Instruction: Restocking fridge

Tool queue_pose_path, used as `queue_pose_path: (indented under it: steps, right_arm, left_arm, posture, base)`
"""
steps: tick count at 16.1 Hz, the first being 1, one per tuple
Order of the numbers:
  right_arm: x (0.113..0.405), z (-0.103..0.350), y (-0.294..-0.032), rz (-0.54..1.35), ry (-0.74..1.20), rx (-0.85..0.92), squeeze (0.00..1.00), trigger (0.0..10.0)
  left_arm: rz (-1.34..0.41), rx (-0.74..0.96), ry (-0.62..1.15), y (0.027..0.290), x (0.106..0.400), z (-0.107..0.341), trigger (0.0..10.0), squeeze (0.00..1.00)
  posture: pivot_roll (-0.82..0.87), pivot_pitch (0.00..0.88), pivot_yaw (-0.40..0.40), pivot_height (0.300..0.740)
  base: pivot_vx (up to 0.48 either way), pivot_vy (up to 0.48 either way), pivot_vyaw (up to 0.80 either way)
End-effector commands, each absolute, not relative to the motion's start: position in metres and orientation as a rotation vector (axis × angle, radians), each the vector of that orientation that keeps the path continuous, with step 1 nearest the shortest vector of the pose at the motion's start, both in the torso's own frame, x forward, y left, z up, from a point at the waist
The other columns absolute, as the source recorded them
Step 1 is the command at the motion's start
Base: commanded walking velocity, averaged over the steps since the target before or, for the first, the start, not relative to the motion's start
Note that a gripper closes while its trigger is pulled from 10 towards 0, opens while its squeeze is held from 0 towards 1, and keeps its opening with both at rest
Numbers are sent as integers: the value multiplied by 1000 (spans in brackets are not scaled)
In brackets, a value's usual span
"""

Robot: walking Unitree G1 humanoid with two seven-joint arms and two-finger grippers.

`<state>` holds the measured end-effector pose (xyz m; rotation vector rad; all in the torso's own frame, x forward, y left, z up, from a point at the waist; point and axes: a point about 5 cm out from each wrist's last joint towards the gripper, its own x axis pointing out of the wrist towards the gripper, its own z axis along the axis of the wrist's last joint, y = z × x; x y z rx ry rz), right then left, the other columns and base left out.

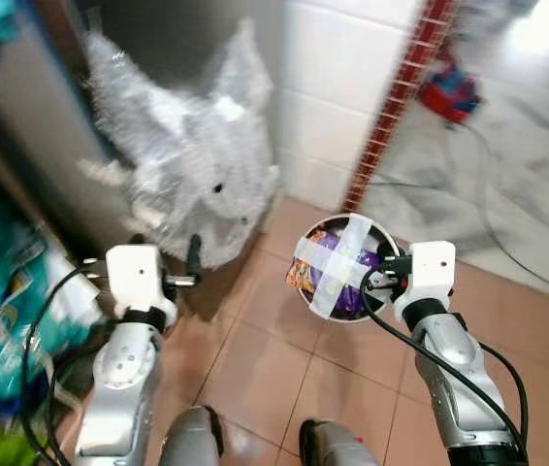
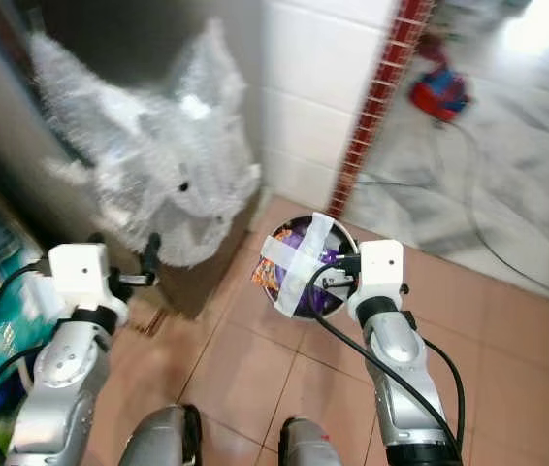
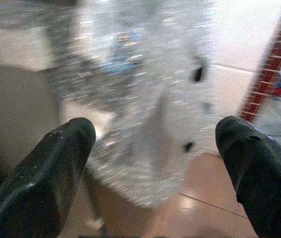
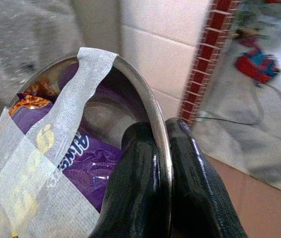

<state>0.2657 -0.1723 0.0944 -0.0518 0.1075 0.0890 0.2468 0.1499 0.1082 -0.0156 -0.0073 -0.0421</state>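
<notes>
With the right gripper pinching only the thin rim of the taped bowl above the floor, left gripper spread empty, a jolt could tip it loose

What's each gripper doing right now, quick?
Left gripper: jaws open, holding nothing.
Right gripper: jaws shut on the rim of the taped metal bowl.

Round metal bowl held above tiled floor, rim pinched between right gripper fingers. Two white tape strips cross over open top. Purple snack packet inside; orange packet at far edge.
</notes>
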Motion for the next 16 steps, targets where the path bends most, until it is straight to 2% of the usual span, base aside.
queue_pose_path:
  steps: [1,4,12,16]
  right_arm:
    - [268,98,-171,92,91,-43,0,10000]
    - [267,99,-174,82,88,-46,0,10000]
    - [268,99,-172,98,74,-61,0,10000]
    - [267,99,-170,103,69,-68,0,10000]
  left_arm:
    - [-45,1,-8,153,246,111,10000,0]
    - [-47,0,2,152,248,113,10000,0]
    - [-31,29,-27,149,248,118,10000,0]
    - [-50,28,-20,140,246,115,10000,0]
  posture:
    - [3,155,-14,740]
    - [-2,154,-10,740]
    - [7,147,-9,740]
    - [6,145,-6,740]
  base:
    - [0,330,-725]
    - [0,262,-548]
    - [0,0,0]
    - [0,0,713]
